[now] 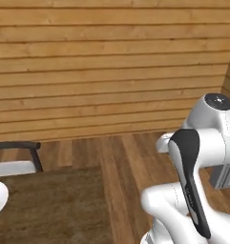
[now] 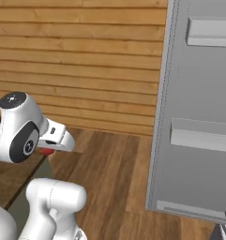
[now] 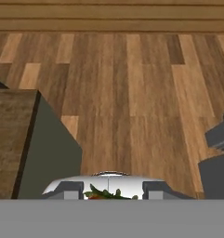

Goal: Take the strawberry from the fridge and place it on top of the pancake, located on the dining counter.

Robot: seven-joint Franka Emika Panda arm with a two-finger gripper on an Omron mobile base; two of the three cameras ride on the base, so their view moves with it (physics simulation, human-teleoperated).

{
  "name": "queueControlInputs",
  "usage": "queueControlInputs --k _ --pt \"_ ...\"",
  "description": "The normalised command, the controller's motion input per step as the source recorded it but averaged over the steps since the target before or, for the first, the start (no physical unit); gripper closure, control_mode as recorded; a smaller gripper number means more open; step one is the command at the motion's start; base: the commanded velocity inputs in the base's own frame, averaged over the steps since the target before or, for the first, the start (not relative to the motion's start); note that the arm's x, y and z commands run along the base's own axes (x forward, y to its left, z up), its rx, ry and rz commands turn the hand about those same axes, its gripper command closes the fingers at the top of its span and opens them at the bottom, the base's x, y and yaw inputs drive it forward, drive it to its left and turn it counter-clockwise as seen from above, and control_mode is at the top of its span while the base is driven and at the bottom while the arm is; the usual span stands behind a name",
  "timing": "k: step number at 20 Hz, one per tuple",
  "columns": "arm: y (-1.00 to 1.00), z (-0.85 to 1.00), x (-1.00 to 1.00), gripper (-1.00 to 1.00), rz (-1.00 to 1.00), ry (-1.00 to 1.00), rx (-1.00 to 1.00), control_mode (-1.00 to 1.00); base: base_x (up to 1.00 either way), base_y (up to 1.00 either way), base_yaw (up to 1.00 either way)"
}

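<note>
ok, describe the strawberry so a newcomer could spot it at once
Start at the white arm in the right base view and follow it to the gripper above the wooden floor. The strawberry is the small red bit pinched at its tip; the hand view shows green leaves on top.

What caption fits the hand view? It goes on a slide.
Jaws shut on the strawberry, carried above the wooden floor near the dining counter corner.

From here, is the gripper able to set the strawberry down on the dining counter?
Probably, with a short move. The gripper, shut on the strawberry, hangs over bare floor beside the dining counter, whose top looks clear nearby. No pancake is visible.
</note>
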Motion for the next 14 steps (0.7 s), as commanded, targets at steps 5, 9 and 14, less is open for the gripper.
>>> queueControlInputs --k 5,9,14 --pt "0.0 0.0 0.0 1.0 0.0 0.0 0.0 1.0 1.0 0.0 -0.09" --pt "0.0 0.0 0.0 1.0 0.0 0.0 0.0 1.0 1.0 0.0 -0.12" --pt "0.0 0.0 0.0 1.0 0.0 0.0 0.0 1.0 1.0 0.11 -0.04"
